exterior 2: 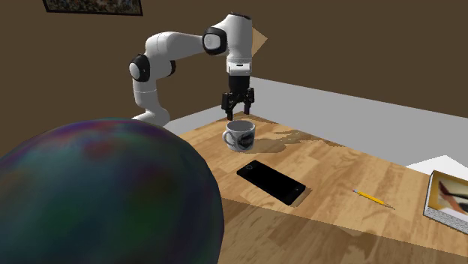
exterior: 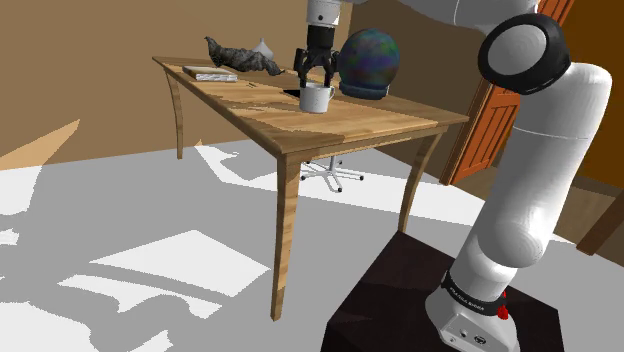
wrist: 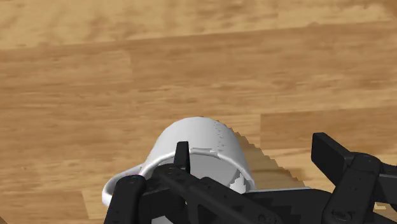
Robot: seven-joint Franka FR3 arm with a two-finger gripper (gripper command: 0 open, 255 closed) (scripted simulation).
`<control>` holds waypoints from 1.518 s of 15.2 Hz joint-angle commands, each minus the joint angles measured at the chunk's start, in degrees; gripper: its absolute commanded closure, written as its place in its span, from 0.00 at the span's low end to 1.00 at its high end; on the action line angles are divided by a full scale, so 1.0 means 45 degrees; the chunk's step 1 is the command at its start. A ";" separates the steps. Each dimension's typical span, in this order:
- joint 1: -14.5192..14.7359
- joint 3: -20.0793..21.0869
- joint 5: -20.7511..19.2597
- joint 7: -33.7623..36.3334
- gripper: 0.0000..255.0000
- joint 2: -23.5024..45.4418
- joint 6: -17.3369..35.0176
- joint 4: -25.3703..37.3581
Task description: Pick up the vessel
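Observation:
The vessel is a white mug standing upright on the wooden table, its handle toward the shoulder view's right. In the second exterior view the mug carries a dark pattern on its side. My black gripper hangs just above it, pointing straight down, fingers apart and holding nothing. From the second exterior view the gripper sits a little above the rim. In the wrist view the mug lies under the left finger, off-centre from the gripper; the right finger stands over bare wood.
A black phone, a yellow pencil and a book lie on the table. A large iridescent globe stands close behind the mug. A dark crumpled object lies at the far end. An orange door stands beyond.

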 commanded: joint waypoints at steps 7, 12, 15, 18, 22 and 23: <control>0.0018 -0.0019 -0.0214 0.0096 0.00 0.0992 0.0383 0.0743; 0.0005 -0.0025 -0.0212 0.0107 1.00 0.0826 0.0898 0.0063; 0.0005 -0.0025 -0.0212 0.0108 1.00 0.0824 0.0909 0.0049; 0.0002 -0.0027 -0.0211 0.0104 1.00 0.0804 0.0910 0.0028; 0.0017 -0.0021 -0.0214 0.0113 1.00 0.0868 0.0709 0.0292; 0.0018 -0.0021 -0.0214 0.0102 1.00 0.0946 0.0502 0.0577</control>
